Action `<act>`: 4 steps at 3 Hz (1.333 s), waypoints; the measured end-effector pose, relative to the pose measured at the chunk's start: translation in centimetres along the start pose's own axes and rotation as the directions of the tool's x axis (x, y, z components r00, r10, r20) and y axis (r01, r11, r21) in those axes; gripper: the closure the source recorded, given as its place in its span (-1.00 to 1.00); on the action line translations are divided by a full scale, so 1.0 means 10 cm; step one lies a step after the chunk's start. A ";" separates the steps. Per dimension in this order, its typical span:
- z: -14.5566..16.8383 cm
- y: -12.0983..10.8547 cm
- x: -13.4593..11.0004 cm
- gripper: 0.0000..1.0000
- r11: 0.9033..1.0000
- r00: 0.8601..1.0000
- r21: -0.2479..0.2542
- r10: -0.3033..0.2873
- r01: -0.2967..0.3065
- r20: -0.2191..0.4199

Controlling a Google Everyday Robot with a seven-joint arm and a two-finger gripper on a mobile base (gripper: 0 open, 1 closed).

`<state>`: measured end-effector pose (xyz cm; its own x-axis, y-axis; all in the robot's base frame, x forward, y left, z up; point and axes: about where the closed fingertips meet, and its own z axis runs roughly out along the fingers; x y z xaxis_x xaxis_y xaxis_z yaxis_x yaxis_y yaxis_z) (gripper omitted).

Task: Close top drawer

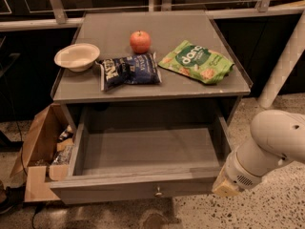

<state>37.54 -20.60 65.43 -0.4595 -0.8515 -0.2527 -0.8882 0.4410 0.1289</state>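
The top drawer (143, 151) of the grey cabinet stands pulled far out and is empty inside. Its flat front panel (109, 191) faces the camera at the bottom of the view, with a small round metal knob (157, 192) in the middle. My white arm (267, 147) comes in from the right. My gripper (223, 187) is at the arm's lower end, right beside the front right corner of the drawer. The lower drawers are hidden under the open one.
On the cabinet top (157, 82) lie a white bowl (76, 56), a red apple (140, 41), a dark blue chip bag (129, 70) and a green snack bag (196, 61). An open cardboard box (40, 156) stands on the floor at the left. A white post (281, 66) rises at the right.
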 end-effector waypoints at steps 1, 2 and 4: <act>0.00 0.00 0.00 -0.77 1.000 1.000 0.000 0.000 0.000 0.000; 0.00 0.00 0.00 -1.00 1.000 1.000 0.000 0.000 0.000 0.000; 0.00 0.00 0.00 -0.62 1.000 1.000 0.000 0.000 0.000 0.000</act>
<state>37.53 -20.59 65.44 -0.4594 -0.8515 -0.2527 -0.8882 0.4409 0.1288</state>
